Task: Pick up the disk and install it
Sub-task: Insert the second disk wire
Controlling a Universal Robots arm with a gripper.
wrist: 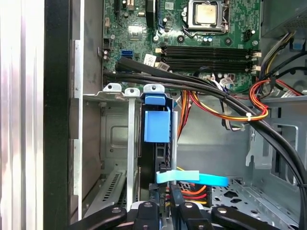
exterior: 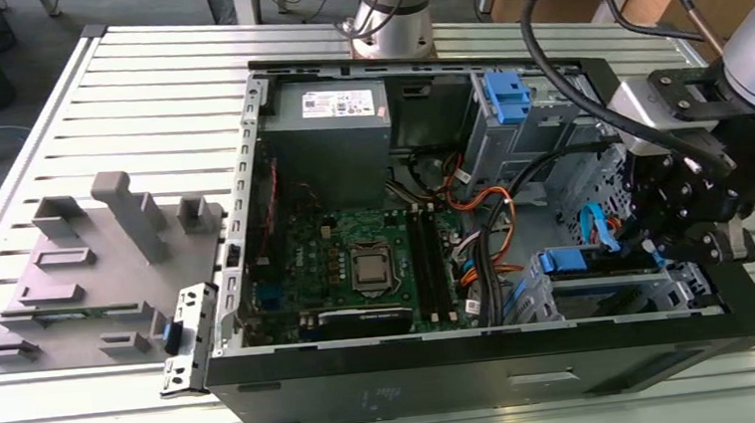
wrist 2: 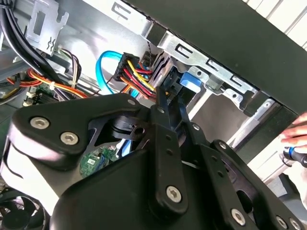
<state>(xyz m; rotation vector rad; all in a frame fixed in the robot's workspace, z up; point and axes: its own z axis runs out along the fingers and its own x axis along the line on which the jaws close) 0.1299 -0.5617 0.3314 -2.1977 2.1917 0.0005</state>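
Observation:
The disk [wrist: 157, 127] stands on edge in the drive cage at the case's front corner, at the exterior view's right, its blue side rail [exterior: 578, 257] facing up. A blue cable [wrist: 192, 177] and a bundle of red, yellow and black wires [wrist 2: 139, 72] reach its near end. My gripper [exterior: 673, 241] hangs inside the case at that same end. In the second wrist view the gripper [wrist 2: 169, 98] has its fingers [wrist 2: 161, 115] pressed close together, shut, just short of the blue rail [wrist 2: 191, 82], with nothing visible between them. The gripper [wrist: 165, 203] also shows in the first wrist view.
The open computer case [exterior: 496, 373] lies on a slatted metal table. Inside are the motherboard [exterior: 368, 262], a grey power-supply box [exterior: 327, 105], a blue latch [exterior: 507, 98] and thick black cables [wrist: 230, 103]. A grey fixture [exterior: 90, 272] sits at the exterior view's left. A hand [wrist 2: 295, 136] is beside the case.

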